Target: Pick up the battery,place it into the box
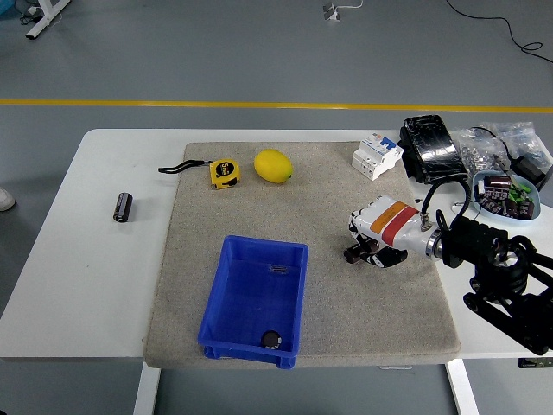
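Right hand [373, 246] over the mat [380, 303], right of the blue box [226, 304]; fingers curled, holding what looks like a battery. One battery [271, 339] lies in the box; another battery [123, 207] sits on the white table [86, 285], far left. Judged: the hand stays right of the box for now. Grey floor [216, 52] beyond.
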Controlling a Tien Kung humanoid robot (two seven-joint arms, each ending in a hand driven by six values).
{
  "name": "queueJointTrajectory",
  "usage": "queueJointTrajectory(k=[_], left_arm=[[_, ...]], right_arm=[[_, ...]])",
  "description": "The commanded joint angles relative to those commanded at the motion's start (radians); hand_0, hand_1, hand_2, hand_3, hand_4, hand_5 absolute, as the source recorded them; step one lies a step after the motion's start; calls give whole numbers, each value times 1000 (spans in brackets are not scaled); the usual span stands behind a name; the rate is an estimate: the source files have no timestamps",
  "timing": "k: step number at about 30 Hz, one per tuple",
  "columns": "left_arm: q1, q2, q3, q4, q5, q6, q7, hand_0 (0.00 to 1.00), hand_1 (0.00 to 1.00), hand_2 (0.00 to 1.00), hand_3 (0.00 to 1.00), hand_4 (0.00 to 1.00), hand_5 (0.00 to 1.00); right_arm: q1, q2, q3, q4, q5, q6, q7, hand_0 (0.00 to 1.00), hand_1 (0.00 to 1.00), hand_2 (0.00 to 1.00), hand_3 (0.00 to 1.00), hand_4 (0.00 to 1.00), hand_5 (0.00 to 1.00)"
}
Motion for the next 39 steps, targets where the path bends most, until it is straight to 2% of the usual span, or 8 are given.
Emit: queueJointTrajectory(k=[5, 14, 15, 21, 22, 33, 34, 39], left_arm=[[-4, -2, 5, -1, -4, -1, -3, 670, 675, 693, 631, 650, 673], [-4, -5, 7, -2, -5, 0, -4, 670, 674, 693, 630, 650, 673], [-5, -5, 8, -2, -5, 0, -4, 670, 674, 692, 630, 650, 673], [-7, -5, 10, -3, -7, -1, -6, 670, 674, 692, 630, 650, 673], [-7, -6, 11, -3, -7, -1, -6, 670, 672, 691, 630, 650, 673], [-7, -5, 15, -4, -10, -1, -6, 670, 672, 692, 630, 648, 673], [-8, -5, 15, -3, -10, -2, -6, 670, 672, 690, 630, 647, 674], [-9, -6, 17, -4, -12, -2, -7, 670, 672, 690, 630, 647, 674]], right_arm=[[-2, 6, -16, -29, 10, -13, 8, 2, 135, 654, 232, 703, 62], [-15, 24, -43, -41, 24, -32, 15, 2, 137, 635, 229, 697, 50], [-15, 25, -46, -40, 25, -34, 15, 2, 139, 603, 227, 692, 45], [-15, 34, -63, -58, 34, -72, 16, 2, 139, 603, 227, 692, 45], [-14, 36, -65, -67, 39, -78, 17, 2, 130, 492, 220, 662, 23], [-9, 35, -59, -94, 49, -95, 20, 2, 130, 483, 216, 647, 17], [-10, 35, -60, -95, 50, -95, 20, 2, 116, 446, 214, 649, 10], [-14, 34, -62, -96, 53, -100, 23, 2, 116, 446, 214, 649, 10]])
